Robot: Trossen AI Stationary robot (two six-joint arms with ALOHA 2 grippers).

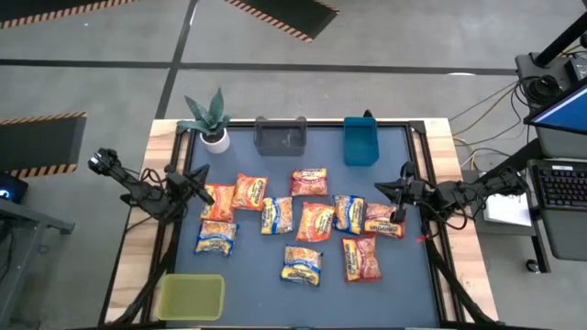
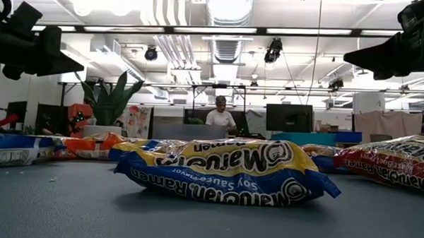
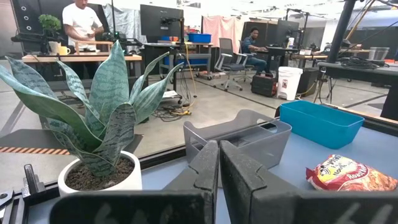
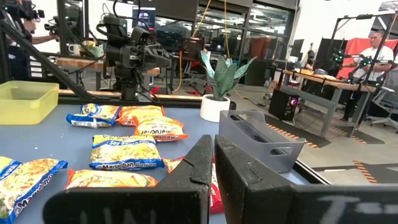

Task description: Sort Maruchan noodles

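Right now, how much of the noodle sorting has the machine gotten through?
None yet. All the noodle packets lie loose mid-table. The grey bin, blue bin and yellow-green bin look empty. Nothing is in hand: the left gripper and right gripper hang at the table's sides, fingers shut on nothing. Every packet remains to be sorted.

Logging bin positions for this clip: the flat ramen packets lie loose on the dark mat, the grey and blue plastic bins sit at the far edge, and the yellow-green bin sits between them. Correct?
Not quite. The high view shows the yellow-green plastic bin alone at the mat's near left corner, not between the grey plastic bin and the blue plastic bin. The flat ramen packets do lie loose on the dark mat.
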